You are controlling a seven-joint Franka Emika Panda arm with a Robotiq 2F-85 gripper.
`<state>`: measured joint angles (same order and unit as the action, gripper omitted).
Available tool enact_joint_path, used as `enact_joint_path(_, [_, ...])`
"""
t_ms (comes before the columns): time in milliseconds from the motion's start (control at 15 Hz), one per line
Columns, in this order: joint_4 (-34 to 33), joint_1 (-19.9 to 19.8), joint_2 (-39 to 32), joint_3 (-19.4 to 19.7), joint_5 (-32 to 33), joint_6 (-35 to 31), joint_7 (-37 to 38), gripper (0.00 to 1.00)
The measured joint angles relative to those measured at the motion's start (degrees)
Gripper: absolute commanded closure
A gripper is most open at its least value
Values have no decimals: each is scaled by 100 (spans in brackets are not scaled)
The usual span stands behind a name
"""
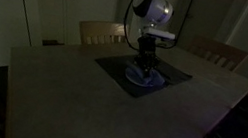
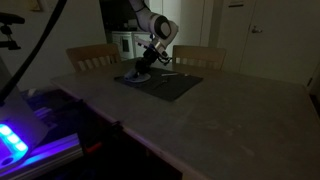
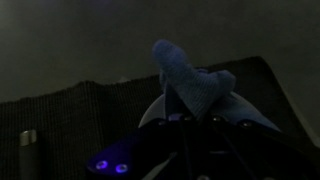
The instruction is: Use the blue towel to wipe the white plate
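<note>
The room is dim. The white plate (image 1: 152,82) lies on a dark placemat (image 1: 114,65) at the far middle of the table, and it shows in both exterior views (image 2: 133,78). My gripper (image 1: 145,66) points down onto the plate and is shut on the blue towel (image 3: 190,78). In the wrist view the towel bunches up from between the fingers (image 3: 190,118), with the plate's pale rim (image 3: 252,110) on either side. The towel rests on the plate (image 1: 141,75).
Two wooden chairs (image 1: 103,32) (image 1: 218,52) stand behind the table. A metal utensil (image 3: 28,150) lies on the placemat (image 3: 80,110) beside the plate. The table edge (image 2: 150,140) is close to a lit device (image 2: 12,140).
</note>
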<state>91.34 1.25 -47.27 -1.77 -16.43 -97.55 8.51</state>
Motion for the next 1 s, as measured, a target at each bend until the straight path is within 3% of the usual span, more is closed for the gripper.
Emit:
enact_joint_path(533, [7,203,156,175,305,-589,745,98])
enact_joint_path(1000, [-163,323,106,141,522,-675,516,98])
